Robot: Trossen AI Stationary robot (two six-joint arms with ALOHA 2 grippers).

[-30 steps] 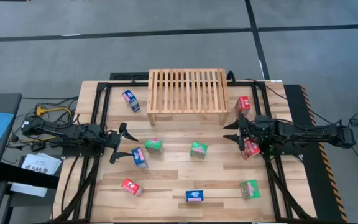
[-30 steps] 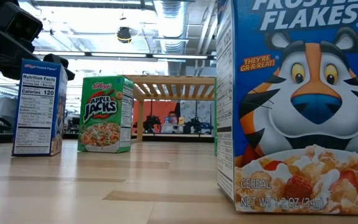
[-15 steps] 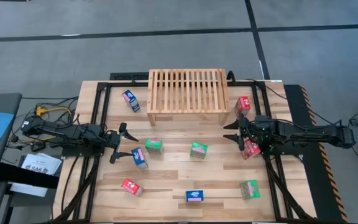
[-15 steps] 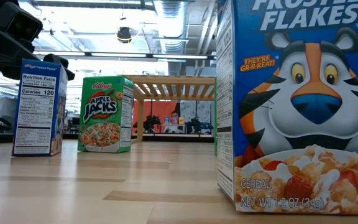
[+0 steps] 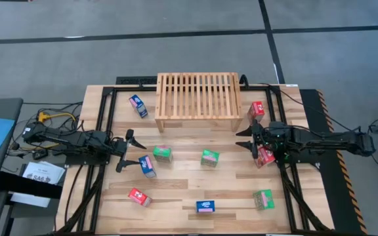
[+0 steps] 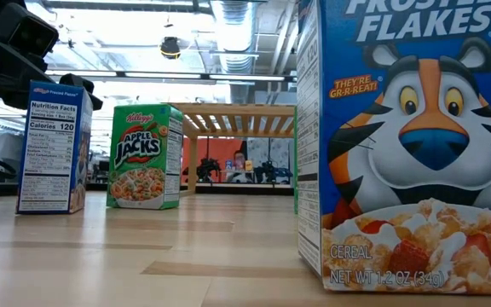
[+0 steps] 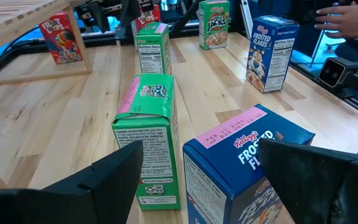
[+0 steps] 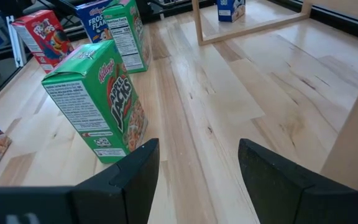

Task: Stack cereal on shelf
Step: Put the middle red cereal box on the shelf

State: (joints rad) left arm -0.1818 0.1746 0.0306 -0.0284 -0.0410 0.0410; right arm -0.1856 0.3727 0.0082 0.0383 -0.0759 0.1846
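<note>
The slatted wooden rack (image 5: 197, 98) stands at the table's far middle. Small cereal boxes stand scattered on the table: blue (image 5: 138, 105), (image 5: 147, 166), (image 5: 206, 206); green (image 5: 163, 154), (image 5: 209, 158), (image 5: 263, 199); red (image 5: 256, 109), (image 5: 265, 156), (image 5: 138, 196). My left gripper (image 5: 126, 151) is open at the left, just left of the blue box (image 7: 247, 162), with a green box (image 7: 151, 137) beyond it. My right gripper (image 5: 247, 139) is open at the right, beside a red box and facing a green box (image 8: 98, 102).
Black frame rails (image 5: 104, 131) run along the table's left and right sides. In the low view a blue box (image 6: 407, 145) stands close to the camera, with the rack (image 6: 237, 115) far behind. A person's hand (image 7: 347, 18) shows beyond the table.
</note>
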